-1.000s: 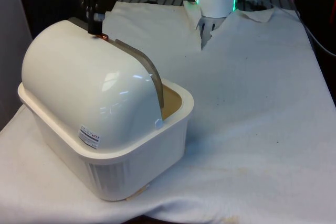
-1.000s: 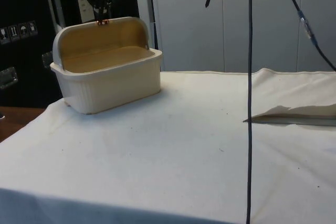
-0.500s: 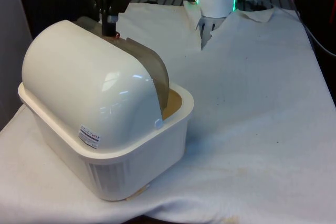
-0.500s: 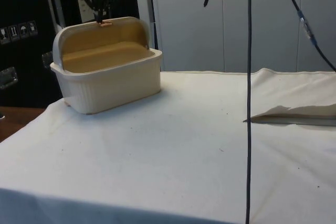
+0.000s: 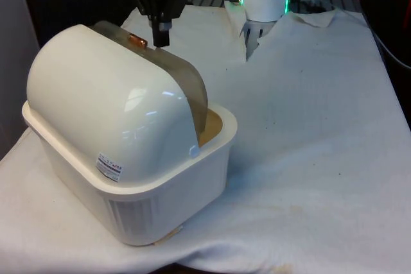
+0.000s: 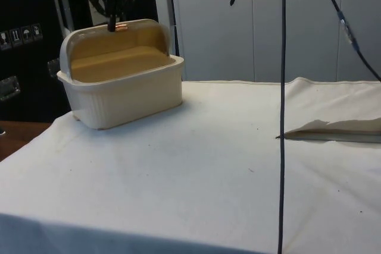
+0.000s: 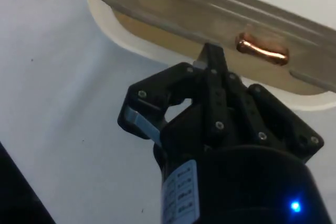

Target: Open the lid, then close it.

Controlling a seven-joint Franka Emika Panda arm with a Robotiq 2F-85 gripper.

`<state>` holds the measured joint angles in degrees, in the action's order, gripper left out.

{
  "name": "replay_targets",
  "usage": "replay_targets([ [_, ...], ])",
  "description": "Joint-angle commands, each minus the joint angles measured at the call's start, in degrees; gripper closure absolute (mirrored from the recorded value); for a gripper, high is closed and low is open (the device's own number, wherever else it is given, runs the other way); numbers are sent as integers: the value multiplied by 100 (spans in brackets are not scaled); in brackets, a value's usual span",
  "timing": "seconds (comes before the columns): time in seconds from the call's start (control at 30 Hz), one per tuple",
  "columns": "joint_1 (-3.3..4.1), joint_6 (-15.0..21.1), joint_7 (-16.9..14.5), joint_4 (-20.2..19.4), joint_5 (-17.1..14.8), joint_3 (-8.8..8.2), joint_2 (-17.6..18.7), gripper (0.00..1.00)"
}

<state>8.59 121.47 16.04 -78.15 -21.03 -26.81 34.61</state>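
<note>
A cream bread box (image 5: 160,184) stands on the front view's left of the table, its domed cover (image 5: 96,101) turned to that camera. Its smoky see-through roll lid (image 5: 186,85) is drawn partway over the opening and carries a small copper handle (image 5: 136,41). My black gripper (image 5: 159,38) hangs just beside that handle, on the front view's right of it, shut and holding nothing. From the side, the gripper (image 6: 111,27) sits at the top rim by the handle (image 6: 121,27), and the box's tan inside (image 6: 119,66) shows. At the wrist, the fingertips (image 7: 210,56) are pressed together, apart from the handle (image 7: 261,51).
The white cloth (image 5: 308,126) covers the table to the front view's right of the box. A fold of cloth (image 6: 333,126) lies raised at the side view's right. A black cable (image 6: 282,111) hangs down in front of the side camera.
The gripper has moved to the front view's right, from over the handle to beside it. The lid slid a little further over the opening, then stopped.
</note>
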Motion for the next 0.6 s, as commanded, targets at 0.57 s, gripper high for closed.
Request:
replay_targets([
  [0.57, 17, -321, 223, -92, -155, 264, 11, 100],
])
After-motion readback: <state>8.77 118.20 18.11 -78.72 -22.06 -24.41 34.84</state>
